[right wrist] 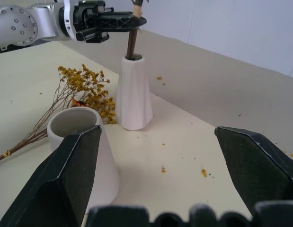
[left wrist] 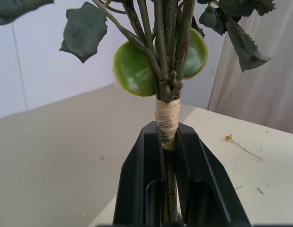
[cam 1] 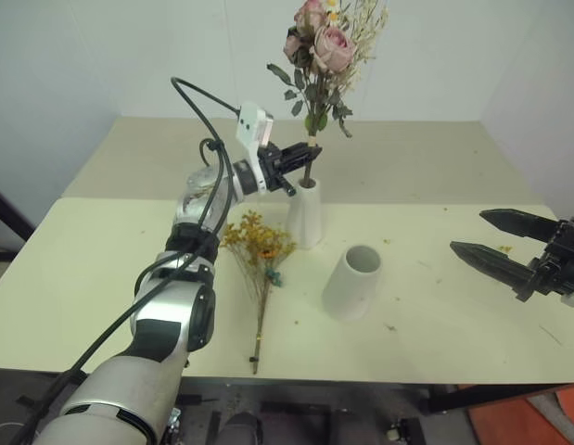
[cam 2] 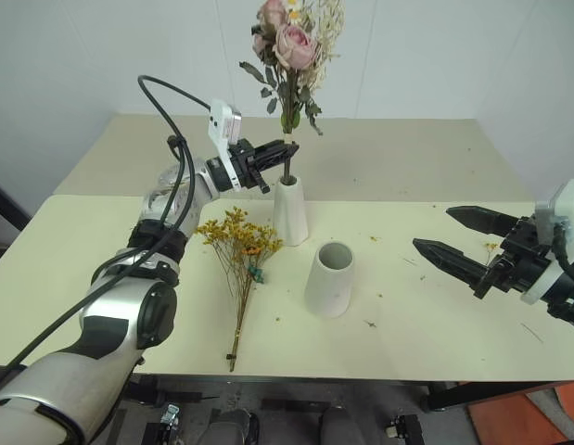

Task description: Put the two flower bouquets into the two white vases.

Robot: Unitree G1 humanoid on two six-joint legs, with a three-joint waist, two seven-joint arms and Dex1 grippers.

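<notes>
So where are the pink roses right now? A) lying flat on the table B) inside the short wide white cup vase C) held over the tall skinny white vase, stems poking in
C: the left hand grips the pink rose bouquet, stems entering the tall slim white vase.

Pale table (cam 1: 101, 278); white wall (cam 1: 101, 56) behind.

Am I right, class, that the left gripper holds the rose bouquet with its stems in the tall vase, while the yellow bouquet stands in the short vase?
Not quite. The yellow bouquet lies flat on the table beside the short vase, which is empty, as the left eye view shows. The left gripper does hold the rose bouquet, stems in the tall vase.
</notes>
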